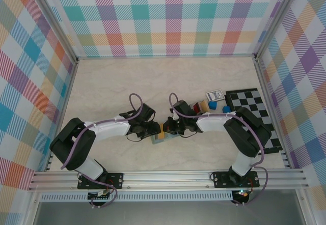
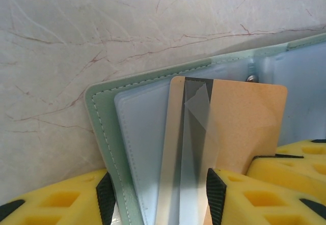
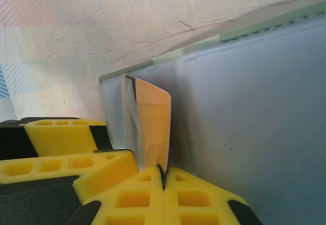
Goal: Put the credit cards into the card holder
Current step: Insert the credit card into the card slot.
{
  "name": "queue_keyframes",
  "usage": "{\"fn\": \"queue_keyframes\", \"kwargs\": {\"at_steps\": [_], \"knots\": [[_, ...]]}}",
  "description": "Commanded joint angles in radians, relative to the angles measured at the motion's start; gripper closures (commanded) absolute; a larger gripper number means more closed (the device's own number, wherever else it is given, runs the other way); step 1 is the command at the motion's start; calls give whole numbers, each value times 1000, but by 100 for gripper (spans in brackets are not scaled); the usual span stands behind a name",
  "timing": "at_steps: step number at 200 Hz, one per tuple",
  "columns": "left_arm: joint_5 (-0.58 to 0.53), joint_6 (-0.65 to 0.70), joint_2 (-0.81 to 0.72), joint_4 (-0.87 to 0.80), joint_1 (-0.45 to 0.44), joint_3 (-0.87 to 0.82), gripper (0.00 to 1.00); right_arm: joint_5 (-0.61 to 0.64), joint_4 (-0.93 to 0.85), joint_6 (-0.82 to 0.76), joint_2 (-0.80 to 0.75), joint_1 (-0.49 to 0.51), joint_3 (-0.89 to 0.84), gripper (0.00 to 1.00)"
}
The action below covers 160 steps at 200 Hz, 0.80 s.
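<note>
Insertion is under way, not finished. The right gripper, clamped shut on the lower edge of a thin, stiff orange-yellow card, holds it partly under a glossy clear sleeve of the open card holder, which lies at the centre of the top view. The holder has a stitched sage-green cover and a pale blue-grey lining. The left gripper stands half apart astride the holder's edge; whether it pinches cannot be told. Other cards likely remain to be put in.
</note>
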Motion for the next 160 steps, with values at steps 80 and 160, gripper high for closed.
{"fn": "queue_keyframes", "kwargs": {"at_steps": [80,160], "knots": [[-11,-46,-30,44,48,-19,55,-83,-169,-153,-58,-44,-20,97],[57,-21,21,90,49,18,56,-207,-49,-127,74,-42,56,96]]}}
